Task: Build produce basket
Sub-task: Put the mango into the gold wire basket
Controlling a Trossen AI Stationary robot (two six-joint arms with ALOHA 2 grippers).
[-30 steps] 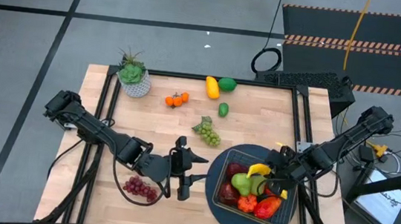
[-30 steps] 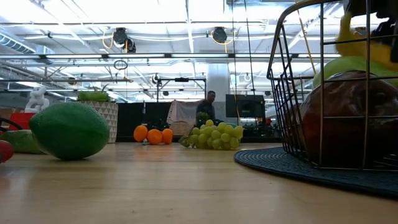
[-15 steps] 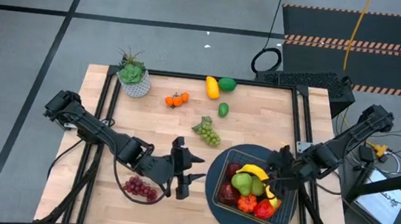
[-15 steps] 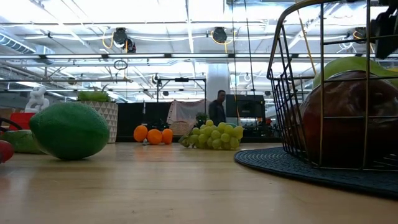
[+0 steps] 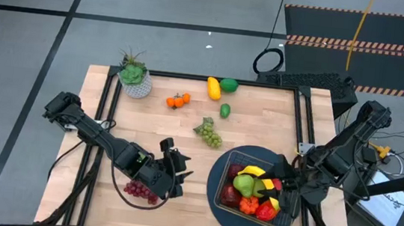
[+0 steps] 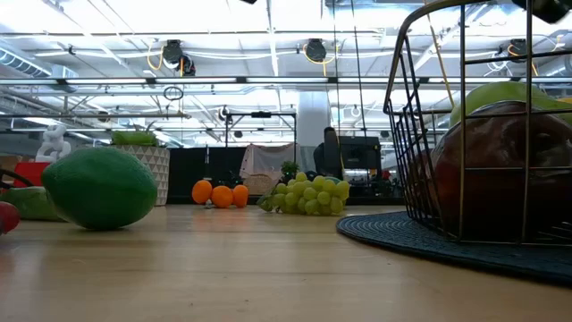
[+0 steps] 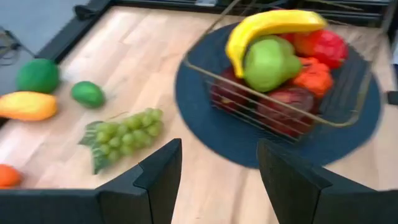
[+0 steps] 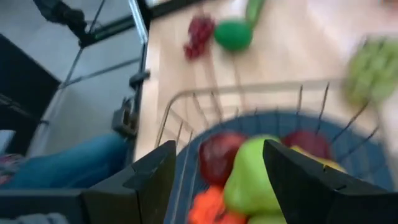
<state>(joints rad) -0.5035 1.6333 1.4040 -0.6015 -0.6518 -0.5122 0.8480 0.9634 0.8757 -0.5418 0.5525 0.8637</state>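
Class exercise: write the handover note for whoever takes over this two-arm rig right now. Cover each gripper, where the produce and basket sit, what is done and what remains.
Left gripper: open, empty, near the table's front edge beside the purple grape bunch.
Right gripper: open, empty, over the dark wire-mesh basket.
Basket: on the round dark blue mat, front right.
Done: yellow banana, green pear, dark red apples and orange and red pieces are in the basket.
Left: purple grapes, green grape bunch, small green lime, orange cluster, yellow fruit, larger green fruit.
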